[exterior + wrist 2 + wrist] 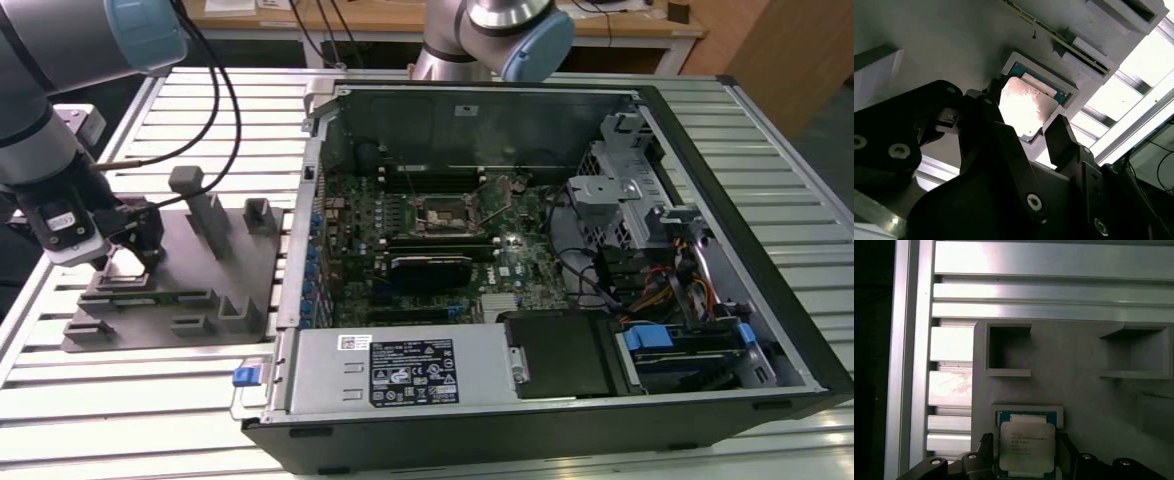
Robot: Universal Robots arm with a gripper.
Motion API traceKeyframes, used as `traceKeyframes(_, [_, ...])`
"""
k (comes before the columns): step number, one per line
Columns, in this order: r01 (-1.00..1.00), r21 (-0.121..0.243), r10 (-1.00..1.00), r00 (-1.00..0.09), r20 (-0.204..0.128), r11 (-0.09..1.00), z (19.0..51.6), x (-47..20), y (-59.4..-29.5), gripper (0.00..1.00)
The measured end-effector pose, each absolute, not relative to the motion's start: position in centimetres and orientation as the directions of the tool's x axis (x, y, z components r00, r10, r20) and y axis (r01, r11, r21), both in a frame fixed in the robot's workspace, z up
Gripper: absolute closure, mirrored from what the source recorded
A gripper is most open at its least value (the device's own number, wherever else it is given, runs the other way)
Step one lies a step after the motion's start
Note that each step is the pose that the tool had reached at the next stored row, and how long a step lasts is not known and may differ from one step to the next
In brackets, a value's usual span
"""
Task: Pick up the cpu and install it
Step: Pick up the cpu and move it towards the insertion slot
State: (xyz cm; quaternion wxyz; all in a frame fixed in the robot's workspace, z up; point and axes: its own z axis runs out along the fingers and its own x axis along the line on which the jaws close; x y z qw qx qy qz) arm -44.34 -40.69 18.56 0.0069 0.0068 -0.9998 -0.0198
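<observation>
The cpu [1026, 445] is a small square chip with a pale metal top, lying flat in a shallow recess of the grey tray [1079, 390]. In the second wrist view the cpu [1026, 107] shines brightly between the two black fingers. My gripper [1025, 452] is open and lowered over the chip, one finger on each side of it, with small gaps showing. In the exterior view my gripper [127, 255] hangs over the tray [200, 300] at that view's left. The black-framed socket [441, 212] sits on the motherboard inside the open computer case [534, 250].
Upright grey posts [200, 205] and pockets stand on the tray close to my gripper. The case wall [300, 250] rises between tray and motherboard. A second robot arm [501, 30] stands behind the case. Cables and a drive cage [627, 200] crowd the case's side at the exterior view's right.
</observation>
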Motion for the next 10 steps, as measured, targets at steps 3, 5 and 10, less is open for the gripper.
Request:
traceKeyframes(3, [-0.013,0.039,-0.014,-1.0,0.014,0.999,18.47,-44.42,-40.63,0.38])
traceKeyframes(5, [-0.013,0.04,-0.014,-1.0,0.013,0.999,18.38,-44.43,-40.6,0.38])
traceKeyframes(10, [-0.013,0.039,-0.014,-1.0,0.014,0.999,18.23,-44.43,-40.59,0.46])
